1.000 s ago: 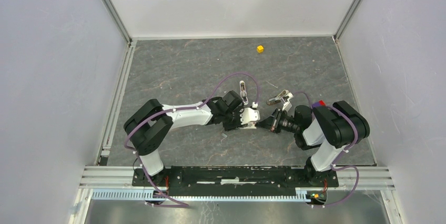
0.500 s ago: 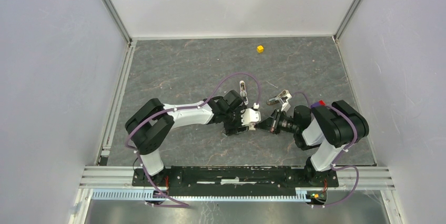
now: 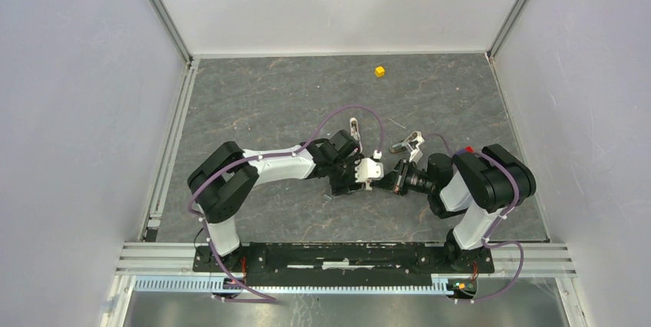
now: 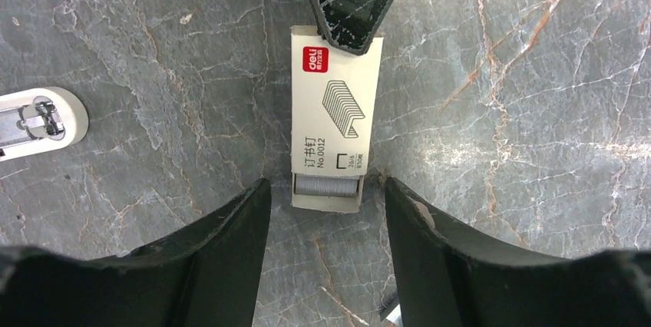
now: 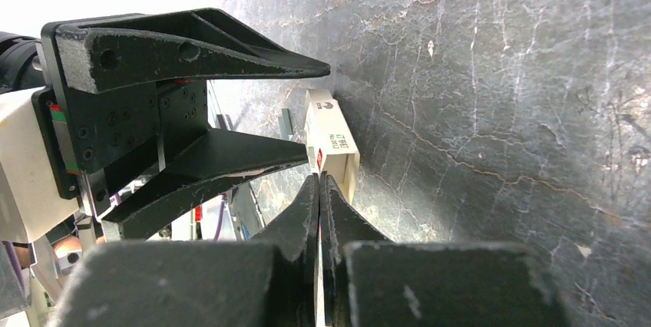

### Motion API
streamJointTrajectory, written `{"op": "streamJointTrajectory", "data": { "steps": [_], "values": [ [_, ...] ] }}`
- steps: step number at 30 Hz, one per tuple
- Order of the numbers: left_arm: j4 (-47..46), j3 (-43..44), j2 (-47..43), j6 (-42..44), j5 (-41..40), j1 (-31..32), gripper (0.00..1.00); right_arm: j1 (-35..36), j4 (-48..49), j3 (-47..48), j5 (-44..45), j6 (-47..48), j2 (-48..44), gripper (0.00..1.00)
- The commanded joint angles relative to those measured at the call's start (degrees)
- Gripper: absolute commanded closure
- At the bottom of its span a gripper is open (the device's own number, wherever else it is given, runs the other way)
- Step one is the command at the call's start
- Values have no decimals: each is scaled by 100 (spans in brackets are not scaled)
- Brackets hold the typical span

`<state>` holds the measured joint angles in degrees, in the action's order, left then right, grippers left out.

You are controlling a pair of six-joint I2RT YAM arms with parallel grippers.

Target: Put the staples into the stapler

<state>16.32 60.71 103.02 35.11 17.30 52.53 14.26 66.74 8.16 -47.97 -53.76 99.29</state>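
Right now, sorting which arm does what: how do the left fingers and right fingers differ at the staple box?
Left fingers stand open, flanking the staple box at its open end; right fingers are shut, tip at its closed end. Left fingers clear it; right fingers seem to touch it. Both are black.

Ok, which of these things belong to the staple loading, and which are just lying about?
Job in hand:
stapler
staples, showing at the open end of their card box

Lying about:
yellow cube
small grey-brown item, too small to identify
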Motion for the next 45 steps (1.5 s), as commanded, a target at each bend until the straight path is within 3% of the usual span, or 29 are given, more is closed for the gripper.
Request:
{"op": "streamJointTrajectory", "data": {
  "steps": [1,11,40,41,43,45],
  "values": [
    [42,178,130,320,198,12,38,41,407,83,-150,37,77,100],
    [71,90,28,275,70,11,56,38,377,109,-93,28,89,100],
    [308,-183,-187,294,-394,-32,62,-320,835,-127,-187,-24,315,100],
    [310,-170,-173,271,-376,-33,62,-323,952,-154,-180,-81,291,99],
    [310,-119,-160,221,-318,-30,62,-311,981,-179,-85,-128,199,82],
    [306,-95,-175,151,-296,-35,62,-242,983,-192,12,-115,81,79]
  ]
}}
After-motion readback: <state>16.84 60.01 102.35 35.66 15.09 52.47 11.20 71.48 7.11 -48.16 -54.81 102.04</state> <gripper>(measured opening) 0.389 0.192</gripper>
